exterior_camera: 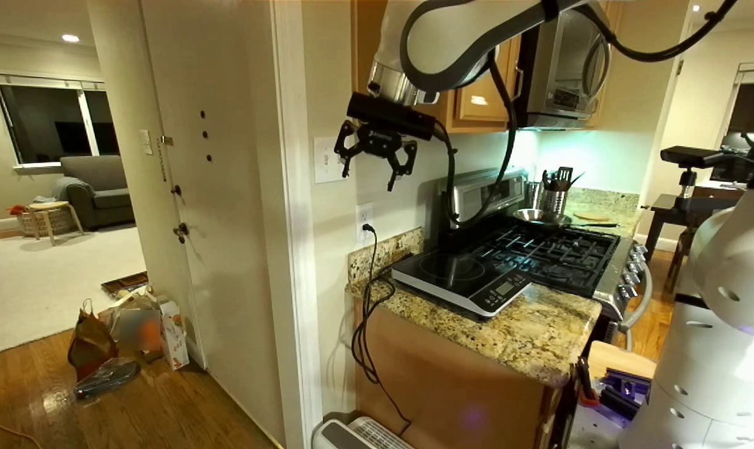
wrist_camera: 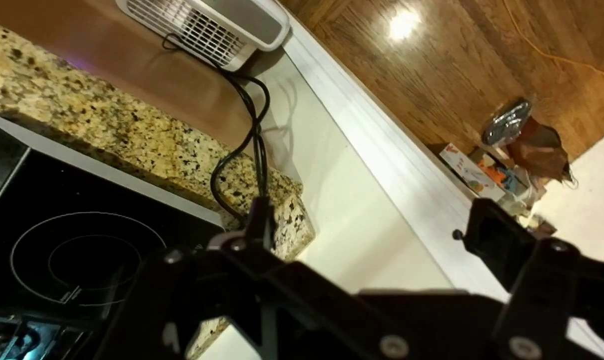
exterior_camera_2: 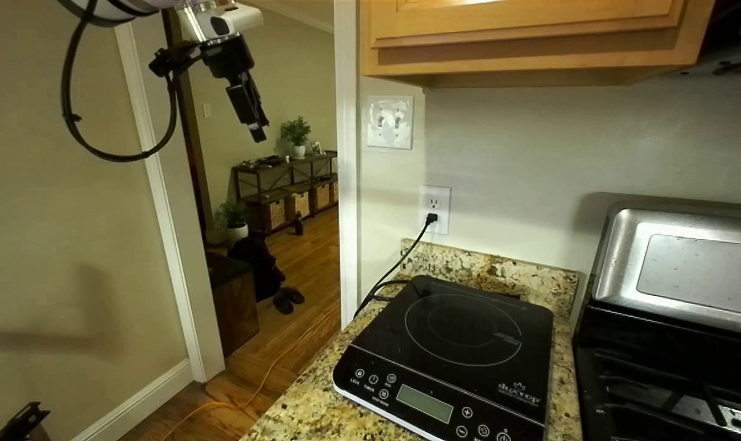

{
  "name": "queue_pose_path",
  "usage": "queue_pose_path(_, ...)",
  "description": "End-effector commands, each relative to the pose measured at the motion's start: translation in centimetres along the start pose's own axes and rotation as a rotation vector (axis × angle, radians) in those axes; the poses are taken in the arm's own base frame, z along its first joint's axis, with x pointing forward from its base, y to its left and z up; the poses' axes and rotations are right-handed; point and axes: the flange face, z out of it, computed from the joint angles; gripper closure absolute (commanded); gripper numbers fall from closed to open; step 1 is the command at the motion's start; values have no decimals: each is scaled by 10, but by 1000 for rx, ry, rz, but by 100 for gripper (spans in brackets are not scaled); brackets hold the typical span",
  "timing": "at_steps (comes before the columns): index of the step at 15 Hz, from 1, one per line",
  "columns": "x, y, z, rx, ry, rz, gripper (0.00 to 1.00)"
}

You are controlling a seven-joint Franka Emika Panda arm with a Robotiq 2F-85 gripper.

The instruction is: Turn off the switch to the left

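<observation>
Speckled counter (exterior_camera: 526,337) here, with a black hotplate (exterior_camera_2: 462,331) on it and the stove (exterior_camera: 557,252) right beside. Pale wall (exterior_camera_2: 517,153) behind, wood floor (wrist_camera: 421,70) off past the white trim (exterior_camera_2: 347,184). My switch (exterior_camera_2: 390,122) is on that wall next to the trim, up and left of the outlet (exterior_camera_2: 436,210) in both exterior views. As for me, my gripper (exterior_camera: 368,181) hangs in midair, jaws spread wide, overlapping the switch's edge in an exterior view.

Both exterior views look toward the switch plate (exterior_camera_2: 390,122). In an exterior view you're in close, cooktop (exterior_camera_2: 462,334) at 5 o'clock; in an exterior view you're further back, door (exterior_camera: 227,212) at 9. Wrist cam points steeply down past your pincer (wrist_camera: 371,210), catching the cooktop too.
</observation>
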Motion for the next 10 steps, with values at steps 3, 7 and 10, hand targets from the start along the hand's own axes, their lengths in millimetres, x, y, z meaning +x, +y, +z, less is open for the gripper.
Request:
queue_pose_path(3, 57, 12, -6, 113, 118, 246, 0)
queue_pose_path(7, 94, 24, 1, 145, 206, 380, 0)
queue_pose_path(10, 115, 26, 12, 122, 213, 410, 0)
